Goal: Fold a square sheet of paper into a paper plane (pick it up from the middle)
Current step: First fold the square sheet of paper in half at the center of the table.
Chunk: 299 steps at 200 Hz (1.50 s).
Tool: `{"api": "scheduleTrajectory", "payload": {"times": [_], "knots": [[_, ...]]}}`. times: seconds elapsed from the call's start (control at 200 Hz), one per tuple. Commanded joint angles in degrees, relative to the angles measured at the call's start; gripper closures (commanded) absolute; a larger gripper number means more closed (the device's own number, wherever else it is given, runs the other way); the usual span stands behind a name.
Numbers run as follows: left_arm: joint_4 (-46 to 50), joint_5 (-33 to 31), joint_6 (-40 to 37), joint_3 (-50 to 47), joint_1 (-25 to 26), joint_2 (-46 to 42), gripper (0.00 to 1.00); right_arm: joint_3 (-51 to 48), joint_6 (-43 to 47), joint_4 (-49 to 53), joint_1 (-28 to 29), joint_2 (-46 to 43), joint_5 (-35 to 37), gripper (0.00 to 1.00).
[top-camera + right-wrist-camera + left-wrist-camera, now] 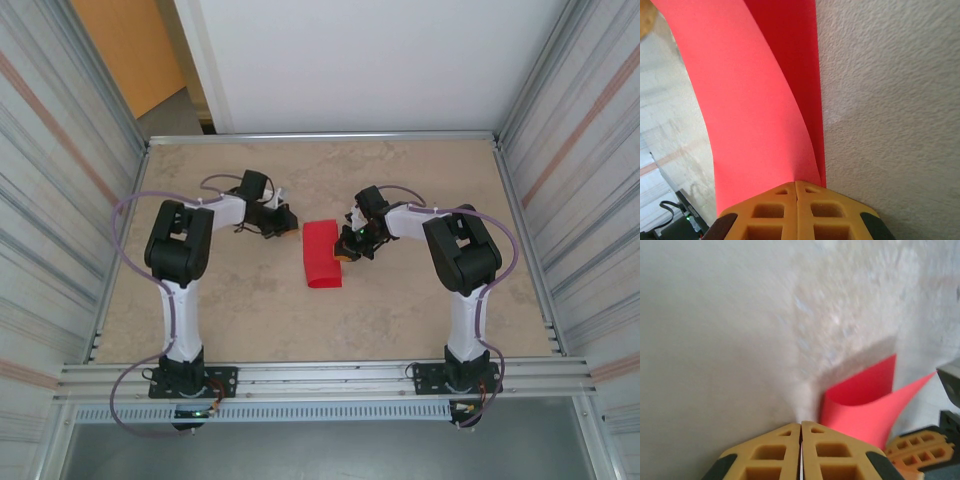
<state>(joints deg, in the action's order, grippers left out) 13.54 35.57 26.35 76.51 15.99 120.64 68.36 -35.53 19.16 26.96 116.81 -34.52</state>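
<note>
Right tool (796, 183) pinches the doubled right edge of the square sheet of paper (321, 257), which lies curled over mid-worktop (420, 320). Left tool (801, 426) pressed together, empty, just left of the sheet. Best move: hold both edges aligned, then flatten the loop into a crease. Open room all round; side walls (60, 200) well apart.

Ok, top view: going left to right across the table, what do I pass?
Left arm → left gripper → paper → right gripper, shut on the paper's right edge → right arm.
</note>
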Motion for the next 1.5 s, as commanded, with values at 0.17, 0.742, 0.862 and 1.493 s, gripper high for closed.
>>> {"api": "scheduleTrajectory", "payload": {"times": [0.17,0.742,0.862,1.493], "knots": [[3.0,3.2,-3.2,-0.3,3.6,-7.6,0.90,-8.2,-0.3,10.1,0.9,10.2,18.5,0.96],[4.0,0.3,-3.3,9.3,5.6,7.1,0.91,-9.0,0.0,9.8,0.8,10.8,18.7,0.97],[3.4,-0.6,-3.2,9.6,3.4,8.2,0.91,-9.2,-0.1,9.8,0.8,10.5,19.0,0.97],[-0.6,1.6,3.5,-5.1,5.7,-12.6,0.90,-9.8,-0.9,9.4,0.9,10.4,18.9,0.97]]}}
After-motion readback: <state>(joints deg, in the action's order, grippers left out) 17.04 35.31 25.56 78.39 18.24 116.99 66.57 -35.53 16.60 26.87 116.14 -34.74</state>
